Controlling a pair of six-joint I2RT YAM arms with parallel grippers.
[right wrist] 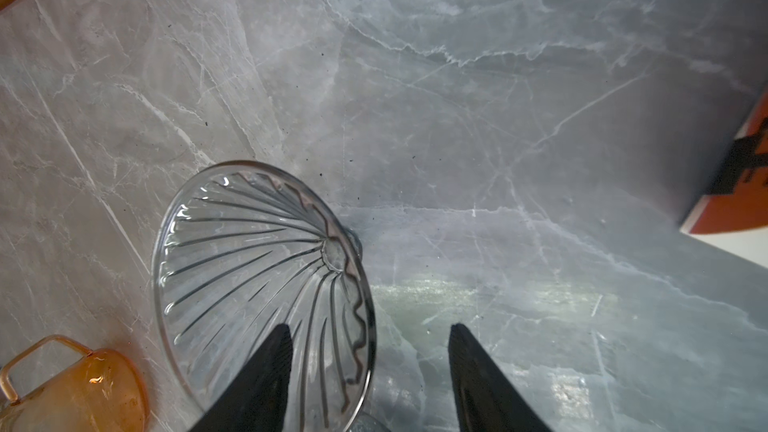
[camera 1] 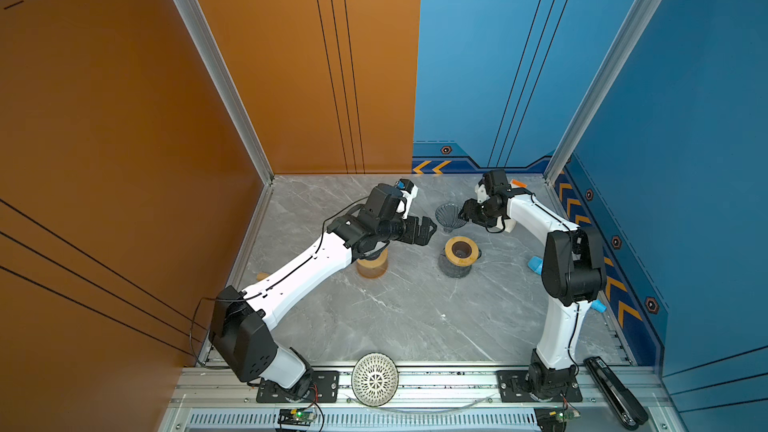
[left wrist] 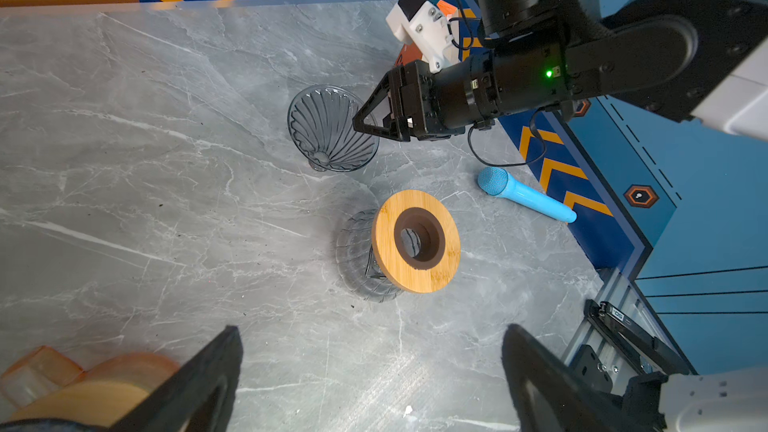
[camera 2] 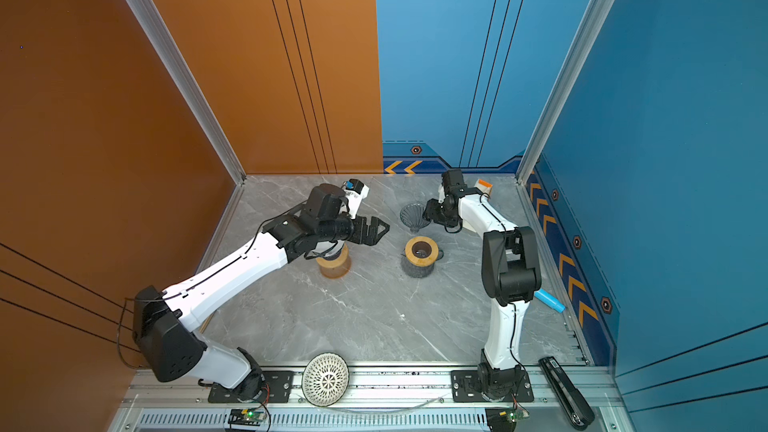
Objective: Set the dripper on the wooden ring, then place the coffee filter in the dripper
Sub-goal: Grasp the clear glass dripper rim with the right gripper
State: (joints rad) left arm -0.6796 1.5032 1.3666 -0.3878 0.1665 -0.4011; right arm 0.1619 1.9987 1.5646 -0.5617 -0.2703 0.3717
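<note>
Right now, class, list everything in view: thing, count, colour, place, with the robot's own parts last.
dripper: one, clear glass, back of table
jug: one, clear glass, wooden ring on top, mid-table
cup: one, amber, under left arm
microphone: one, blue, by right wall
lattice bowl: one, white, front rail
handheld device: one, black, front right
box: one, orange and white, back right corner
table: one, grey marble
left gripper: one, black, open, between cup and dripper
right gripper: one, black, open, straddling the dripper's rim

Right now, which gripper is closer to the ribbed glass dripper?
Right. The right gripper straddles the glass dripper at its rim, jaws apart; the left gripper hangs open off to its side, clear of it.
</note>
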